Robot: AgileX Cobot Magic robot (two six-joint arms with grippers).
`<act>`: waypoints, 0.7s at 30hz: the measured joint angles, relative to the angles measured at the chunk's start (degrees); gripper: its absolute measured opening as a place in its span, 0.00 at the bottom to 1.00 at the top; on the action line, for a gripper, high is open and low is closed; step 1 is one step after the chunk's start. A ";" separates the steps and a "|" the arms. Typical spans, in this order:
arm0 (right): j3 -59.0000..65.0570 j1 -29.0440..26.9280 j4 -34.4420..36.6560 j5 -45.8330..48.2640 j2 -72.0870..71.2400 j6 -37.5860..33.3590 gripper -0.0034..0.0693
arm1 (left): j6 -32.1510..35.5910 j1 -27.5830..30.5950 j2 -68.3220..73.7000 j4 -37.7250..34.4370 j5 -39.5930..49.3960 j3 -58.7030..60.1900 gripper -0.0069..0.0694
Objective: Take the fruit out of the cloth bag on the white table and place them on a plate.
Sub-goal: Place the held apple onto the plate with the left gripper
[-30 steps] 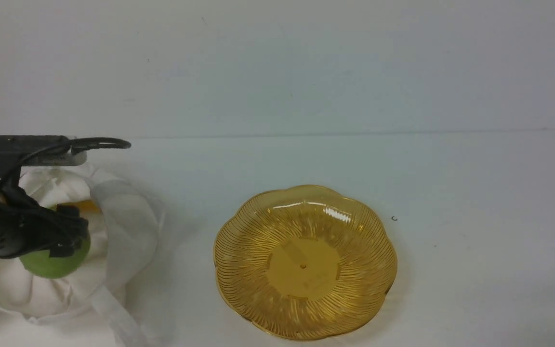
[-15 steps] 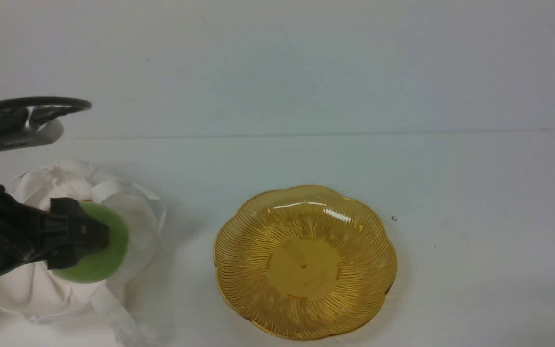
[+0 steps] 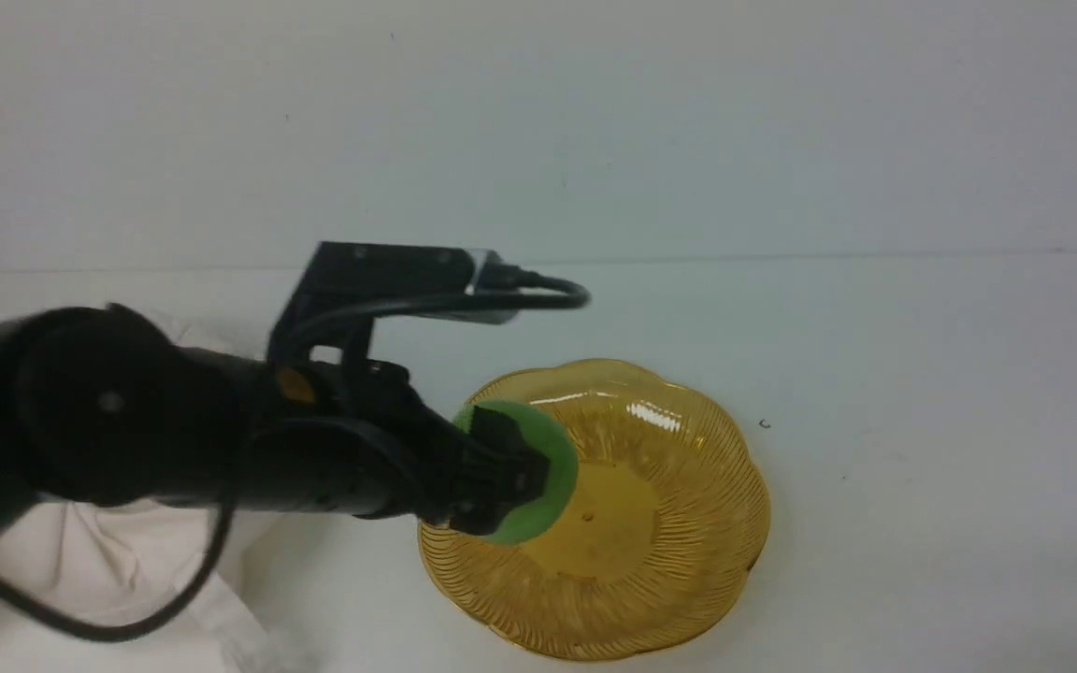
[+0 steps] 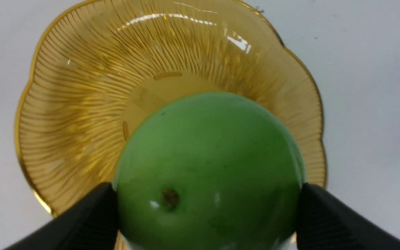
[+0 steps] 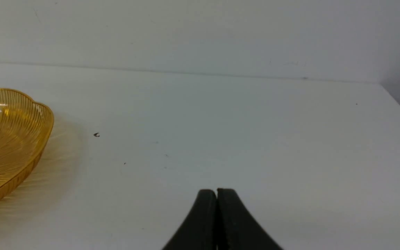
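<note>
My left gripper (image 3: 522, 475) is shut on a glossy green apple (image 3: 557, 458), holding it above the left part of the amber scalloped plate (image 3: 688, 579). In the left wrist view the apple (image 4: 207, 156) sits between both black fingers (image 4: 92, 215), with the gripper (image 4: 207, 189) over the ribbed plate (image 4: 75, 104). The off-white cloth bag (image 3: 108, 570) lies at the near left of the white table (image 3: 922, 467), mostly hidden behind my left arm. My right gripper (image 5: 216, 191) is shut and empty, low over bare table to the right of the plate (image 5: 12, 139).
A pale wall runs along the table's far edge. One small dark speck (image 3: 764, 423) lies just right of the plate. The table's right edge (image 5: 399, 104) shows in the right wrist view. A black cable (image 3: 127, 626) loops down from my left arm over the bag.
My left gripper has lifted the apple out of the bag and carried it right, from above the bag to above the plate's left part. The plate has not moved.
</note>
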 joint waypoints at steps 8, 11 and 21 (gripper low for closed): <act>0.00 0.00 0.00 0.00 0.00 0.00 0.03 | 1.07 -0.25 11.18 0.00 -6.00 -3.18 0.88; 0.00 0.00 0.00 0.00 0.00 0.00 0.03 | 1.91 -0.25 13.53 0.00 -6.98 -4.39 0.88; 0.00 0.00 0.00 0.00 0.00 0.00 0.03 | 7.47 -0.29 14.92 -0.05 -7.25 -7.32 0.99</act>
